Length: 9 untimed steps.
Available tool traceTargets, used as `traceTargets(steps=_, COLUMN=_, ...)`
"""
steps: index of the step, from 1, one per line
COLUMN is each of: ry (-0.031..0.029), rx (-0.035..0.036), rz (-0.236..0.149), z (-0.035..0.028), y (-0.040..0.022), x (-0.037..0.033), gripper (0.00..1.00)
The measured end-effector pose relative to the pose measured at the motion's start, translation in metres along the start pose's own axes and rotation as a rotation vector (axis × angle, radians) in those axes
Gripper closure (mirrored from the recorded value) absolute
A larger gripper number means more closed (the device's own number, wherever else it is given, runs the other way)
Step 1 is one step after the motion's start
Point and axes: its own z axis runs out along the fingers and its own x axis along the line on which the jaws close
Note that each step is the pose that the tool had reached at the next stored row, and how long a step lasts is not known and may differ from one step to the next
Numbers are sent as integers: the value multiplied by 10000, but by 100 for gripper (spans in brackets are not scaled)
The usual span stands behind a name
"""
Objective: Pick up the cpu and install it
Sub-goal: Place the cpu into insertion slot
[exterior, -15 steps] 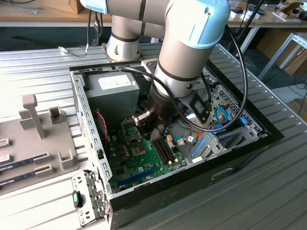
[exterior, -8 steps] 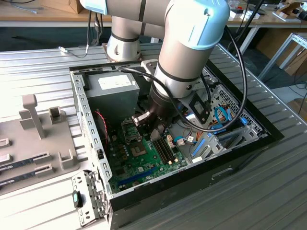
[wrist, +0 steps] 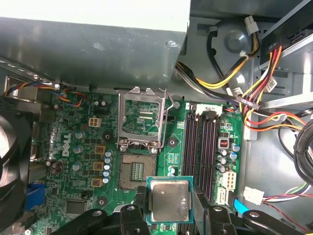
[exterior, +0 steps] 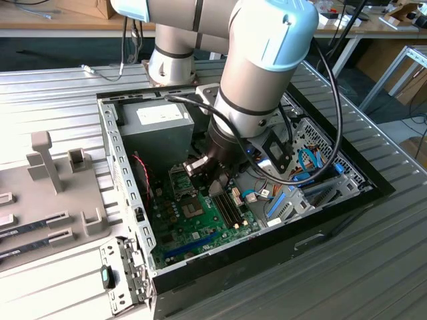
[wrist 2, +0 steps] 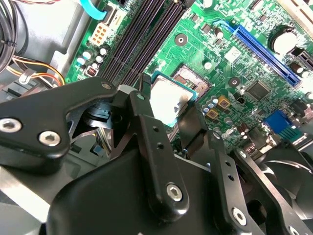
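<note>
A ribbed metal table (exterior: 360, 273) carries an open computer case (exterior: 267, 250). A grey holder plate (exterior: 40, 200) lies at the exterior view's left.

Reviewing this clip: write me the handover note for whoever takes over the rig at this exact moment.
Gripper: shut on the cpu, which it holds flat by its edges with the metal plate facing the first wrist camera.
Position: inside the open computer case, above the motherboard, next to the socket and overlapping one of its corners in the first wrist view.
Done: cpu is picked up. The socket is empty and its load plate is flipped open.
Left: cpu is not seated and the load plate is not closed.
</note>
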Motion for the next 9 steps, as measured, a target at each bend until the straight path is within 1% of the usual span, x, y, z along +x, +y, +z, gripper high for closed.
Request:
traceTargets(steps=8, ry=0, rx=0, rz=0, z=17, y=-1, x=0, gripper=53)
traceTargets(steps=9, ry=0, rx=0, rz=0, z=26, y=-1, x=1, gripper=53)
